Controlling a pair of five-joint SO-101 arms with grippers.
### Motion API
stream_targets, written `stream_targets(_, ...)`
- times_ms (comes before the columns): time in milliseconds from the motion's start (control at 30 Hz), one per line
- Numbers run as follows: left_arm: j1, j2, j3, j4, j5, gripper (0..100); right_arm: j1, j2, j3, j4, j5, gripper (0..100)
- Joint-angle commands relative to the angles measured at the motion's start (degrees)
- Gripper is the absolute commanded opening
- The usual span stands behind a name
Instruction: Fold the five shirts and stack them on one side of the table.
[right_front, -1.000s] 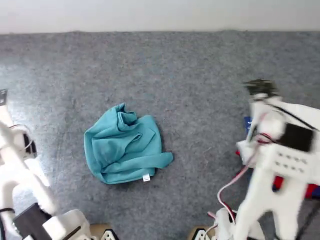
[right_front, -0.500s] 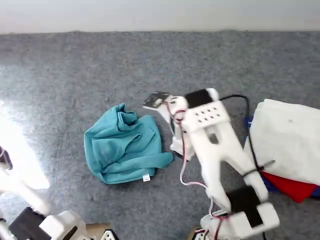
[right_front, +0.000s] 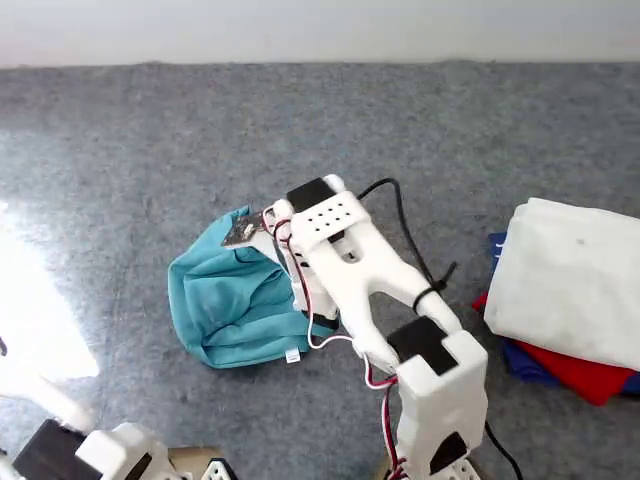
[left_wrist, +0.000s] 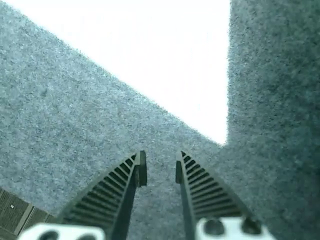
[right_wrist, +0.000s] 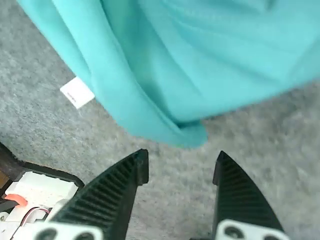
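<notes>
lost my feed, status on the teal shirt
Right gripper open, low at edge of teal shirt. Left gripper open, over table. Shirt crumpled. Nothing blocking.

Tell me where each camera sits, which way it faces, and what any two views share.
High view: fixed above, looking down on the grey felt table, crumpled teal shirt and white-topped stack of folded shirts; the right arm extends over the shirt.
Left wrist view: on the left wrist, facing felt and a bright white patch; left gripper, slightly open.
Right wrist view: on the right wrist, facing the teal shirt's edge and white tag; right gripper, open.
Shared: high and right wrist views both show shirt and tag.
</notes>
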Motion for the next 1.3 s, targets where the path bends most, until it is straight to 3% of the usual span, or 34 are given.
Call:
stream_targets(0, -0.18, -2.29, -1.89, -0.79, -0.18, 11, -1.98, 0.57, -2.29, 0.4, 0.7, 22.3)
stream_targets(333, 0.0, -2.02, -1.8, -1.76, -0.09, 11, -3.91, 6.29, -2.81, -0.84, 0.44, 21.6)
stream_targets(600, 0.09, -1.85, -1.8, -1.76, -0.09, 11, -4.0, 4.0, -2.9, -0.84, 0.35, 0.3)
stream_targets(867, 0.35, -1.85, -1.8, -1.76, -0.09, 11, 0.04, -7.96, -2.9, 0.48, 0.44, 0.9)
stream_targets(1267, 18.73, -2.37, -4.44, 3.87, -0.18, 11, 8.4, -38.37, -2.9, 4.09, 0.35, 0.9)
